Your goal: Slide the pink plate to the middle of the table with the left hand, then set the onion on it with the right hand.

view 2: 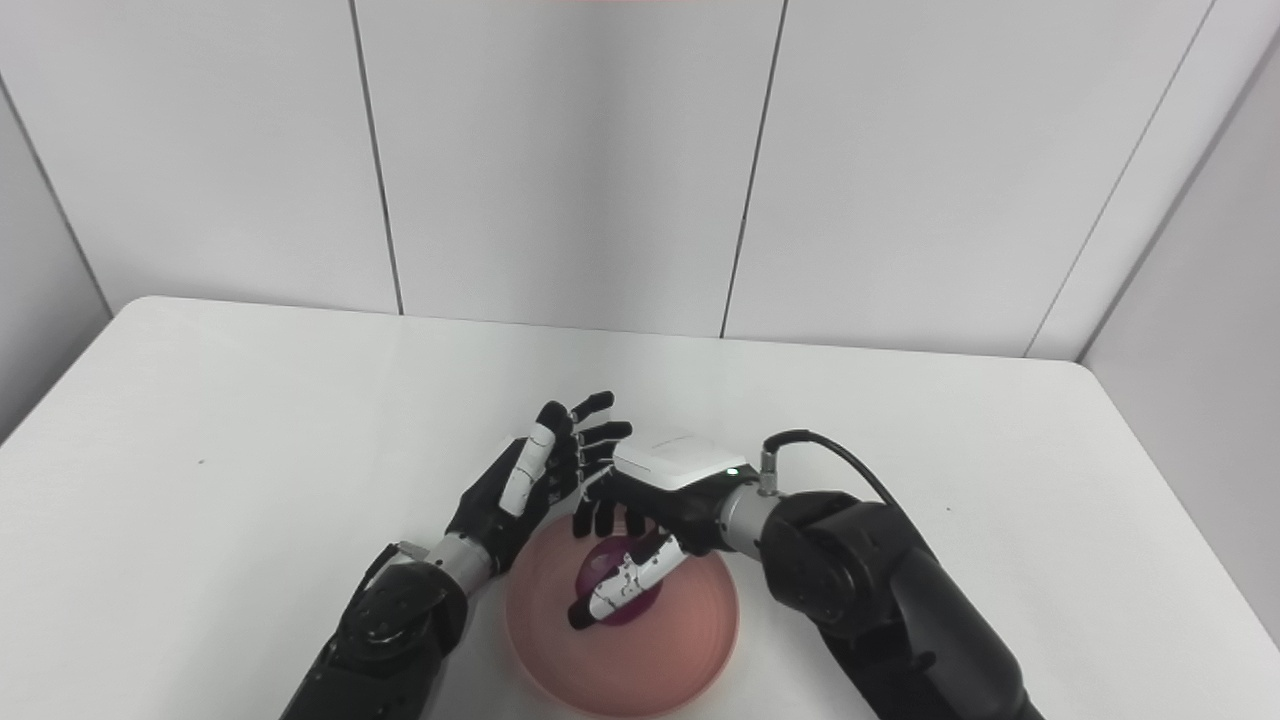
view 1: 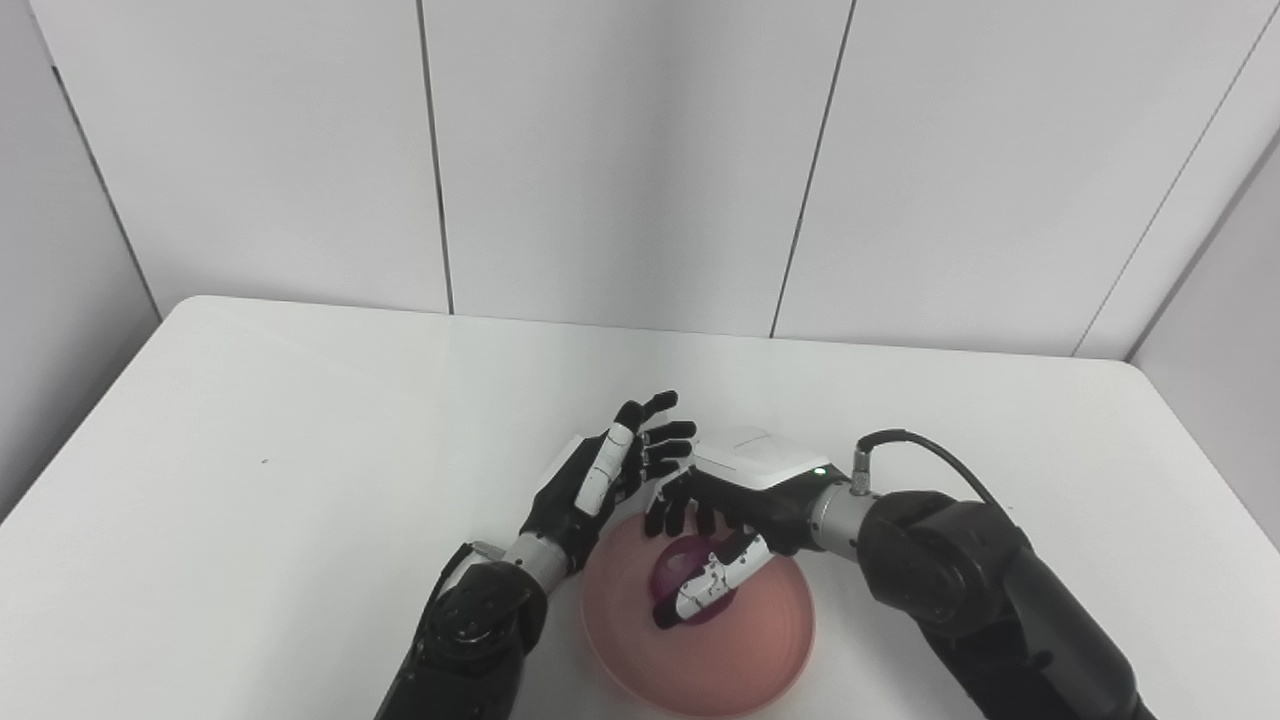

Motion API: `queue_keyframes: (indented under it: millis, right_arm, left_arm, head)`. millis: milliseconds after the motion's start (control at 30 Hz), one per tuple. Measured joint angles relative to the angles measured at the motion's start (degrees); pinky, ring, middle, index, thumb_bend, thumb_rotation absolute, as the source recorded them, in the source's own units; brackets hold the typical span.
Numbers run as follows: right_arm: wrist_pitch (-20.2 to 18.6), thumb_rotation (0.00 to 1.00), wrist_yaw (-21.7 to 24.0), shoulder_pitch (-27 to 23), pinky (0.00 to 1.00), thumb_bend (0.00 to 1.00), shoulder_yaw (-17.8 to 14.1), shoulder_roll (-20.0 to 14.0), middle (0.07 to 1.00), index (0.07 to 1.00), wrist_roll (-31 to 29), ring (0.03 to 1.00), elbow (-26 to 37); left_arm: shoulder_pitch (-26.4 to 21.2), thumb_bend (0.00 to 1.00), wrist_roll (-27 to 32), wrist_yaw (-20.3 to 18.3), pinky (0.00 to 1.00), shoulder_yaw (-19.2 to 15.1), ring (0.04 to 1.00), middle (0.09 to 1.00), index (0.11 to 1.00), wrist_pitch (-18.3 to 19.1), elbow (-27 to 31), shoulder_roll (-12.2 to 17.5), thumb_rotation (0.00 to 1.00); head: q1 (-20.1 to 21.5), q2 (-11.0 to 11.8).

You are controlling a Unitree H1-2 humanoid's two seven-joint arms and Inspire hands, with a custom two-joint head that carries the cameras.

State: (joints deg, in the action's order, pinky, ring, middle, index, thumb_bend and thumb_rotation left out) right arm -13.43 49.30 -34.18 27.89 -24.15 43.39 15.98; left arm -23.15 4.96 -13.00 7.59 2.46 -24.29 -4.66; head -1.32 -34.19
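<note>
The pink plate (view 1: 745,650) lies on the white table near the front edge, about mid-width. A purple onion (view 1: 667,572) rests near the plate's middle, slightly to the far side. My right hand (view 1: 735,500) reaches in from the right and is open around the onion, with its fingers apart just beyond the far side and its thumb across the near side. My left hand (view 1: 600,480) is open, its fingers stretched out and apart, just beyond the plate's far-left rim and close beside the right hand's fingers. It holds nothing.
The white table (view 1: 300,450) stretches wide to the left, right and back, ending at grey wall panels. A black cable loops above my right wrist (view 1: 930,455). My right forearm covers the table at the lower right.
</note>
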Motion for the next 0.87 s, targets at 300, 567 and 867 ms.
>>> queue_keyframes:
  millis: [300,567,867]
  right_arm:
    - [-2.49,0.68,1.35,-2.00,0.46,0.99,-6.16,0.17,0.616,0.670,-4.35,0.549,3.29]
    - [0.17,0.90,-16.81,3.53,0.49,0.99,-14.12,2.21,0.664,0.671,-2.70,0.594,1.34]
    - [-2.13,1.00,-26.28,12.02,0.88,1.00,-31.65,16.41,0.870,0.859,-28.25,0.878,-8.59]
  left_arm:
    - [-0.44,0.98,0.45,-0.81,0.87,-0.17,0.840,0.851,0.897,-0.05,-0.71,0.06,1.00]
    - [-0.27,0.97,0.42,-0.45,0.86,-0.38,0.833,0.841,0.906,-0.03,-0.29,0.11,1.00]
    - [-0.35,0.99,0.58,-0.51,0.85,-1.24,0.832,0.829,0.903,-0.09,-0.10,0.16,1.00]
  head:
    - [0.35,0.09]
    - [0.70,-0.09]
    - [1.32,0.09]
